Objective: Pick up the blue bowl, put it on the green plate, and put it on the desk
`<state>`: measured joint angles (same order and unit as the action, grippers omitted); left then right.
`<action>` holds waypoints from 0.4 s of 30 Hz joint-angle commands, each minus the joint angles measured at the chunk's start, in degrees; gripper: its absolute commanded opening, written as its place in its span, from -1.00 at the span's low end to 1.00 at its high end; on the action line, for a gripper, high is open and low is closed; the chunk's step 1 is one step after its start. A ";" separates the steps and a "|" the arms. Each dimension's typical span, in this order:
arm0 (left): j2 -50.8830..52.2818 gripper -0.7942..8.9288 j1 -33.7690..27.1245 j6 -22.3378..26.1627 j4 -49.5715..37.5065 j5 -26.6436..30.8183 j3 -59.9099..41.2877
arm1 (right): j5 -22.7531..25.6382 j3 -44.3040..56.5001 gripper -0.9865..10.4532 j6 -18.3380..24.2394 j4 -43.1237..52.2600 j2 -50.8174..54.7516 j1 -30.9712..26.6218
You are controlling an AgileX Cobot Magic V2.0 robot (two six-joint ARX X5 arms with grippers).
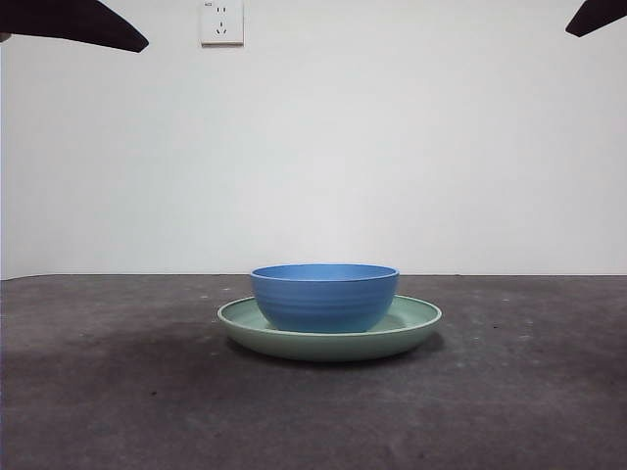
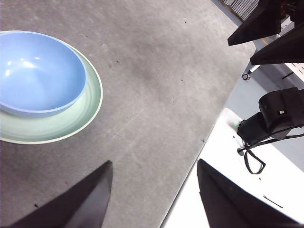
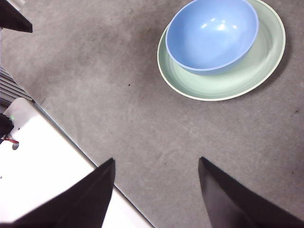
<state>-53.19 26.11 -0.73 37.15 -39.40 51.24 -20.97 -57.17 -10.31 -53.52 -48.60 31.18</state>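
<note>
Sitting on green plate [image 1: 416, 323], blue bowl [image 1: 324, 296], grippers well apart.

Bowl [image 1: 324, 296] sits upright in the plate [image 1: 416, 325], a bit off centre toward one rim. Plate lies flat on the desk [image 1: 118, 372], about mid-width, well in from the side edges. Wall socket [image 1: 221, 22] high on the wall behind, left of the bowl.
</note>
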 commanded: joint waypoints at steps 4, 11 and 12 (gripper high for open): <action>-0.31 -0.27 0.26 0.24 -0.44 -0.46 0.52 | -0.04 -1.03 -0.34 0.72 0.33 -0.35 0.48; -0.31 -0.82 0.26 0.20 -0.35 -0.46 0.52 | -0.02 -1.03 -0.81 1.95 0.33 -0.35 0.48; -0.31 -0.82 0.26 0.20 -0.35 -0.46 0.52 | -0.02 -1.03 -0.81 2.05 0.31 -0.35 0.48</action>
<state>-53.19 26.11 -0.75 37.17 -39.38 51.24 -20.97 -57.17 -9.45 -53.54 -48.60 31.18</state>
